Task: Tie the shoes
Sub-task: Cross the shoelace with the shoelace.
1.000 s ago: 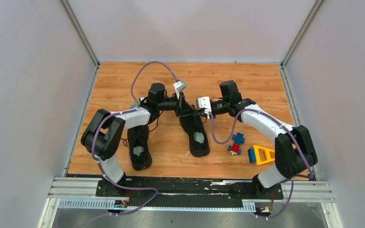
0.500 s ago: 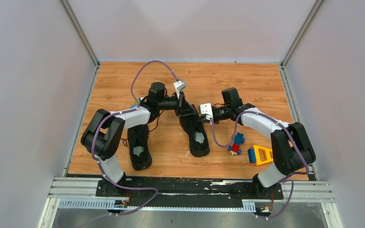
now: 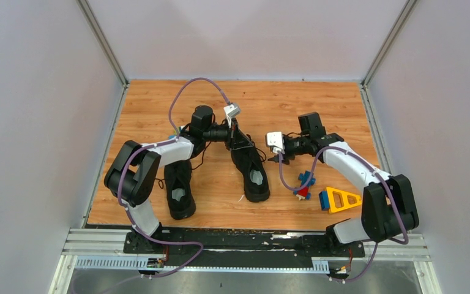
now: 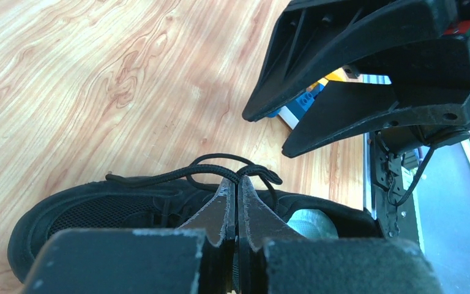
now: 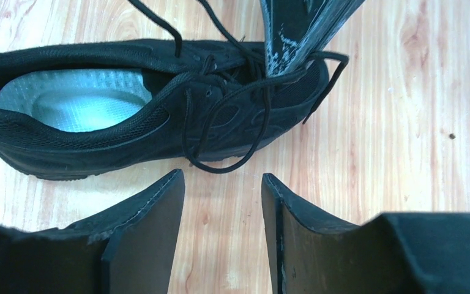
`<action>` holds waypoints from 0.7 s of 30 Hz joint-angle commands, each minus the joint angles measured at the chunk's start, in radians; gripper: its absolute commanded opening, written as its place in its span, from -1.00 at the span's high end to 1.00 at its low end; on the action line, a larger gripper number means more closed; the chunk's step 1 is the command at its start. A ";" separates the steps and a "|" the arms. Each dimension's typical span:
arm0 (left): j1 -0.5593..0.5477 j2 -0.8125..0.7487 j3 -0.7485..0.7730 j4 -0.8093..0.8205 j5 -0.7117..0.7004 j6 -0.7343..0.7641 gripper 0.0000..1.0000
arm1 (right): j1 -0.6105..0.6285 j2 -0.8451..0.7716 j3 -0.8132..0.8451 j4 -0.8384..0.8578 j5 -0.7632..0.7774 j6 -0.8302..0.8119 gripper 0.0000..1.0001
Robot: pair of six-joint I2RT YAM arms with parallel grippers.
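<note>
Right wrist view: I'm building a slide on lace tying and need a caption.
The right gripper hangs open beside the black shoe while the left gripper pinches its laces.

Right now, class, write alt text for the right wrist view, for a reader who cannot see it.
A black fabric low-top sneaker lies across the wood-grain table, pale grey insole showing, its thin black laces loose. The left gripper, shut, pinches the laces from above. The right gripper stands open and empty in the foreground.
</note>
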 commanded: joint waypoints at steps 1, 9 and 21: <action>0.004 -0.005 0.018 0.011 0.013 0.033 1.00 | -0.003 0.033 0.006 -0.094 0.056 -0.036 0.01; 0.004 -0.017 0.012 -0.023 0.005 0.066 1.00 | -0.002 0.258 0.204 -0.289 0.041 0.120 0.12; 0.004 -0.013 0.011 -0.008 0.007 0.056 1.00 | -0.001 0.355 0.297 -0.322 -0.129 0.205 0.07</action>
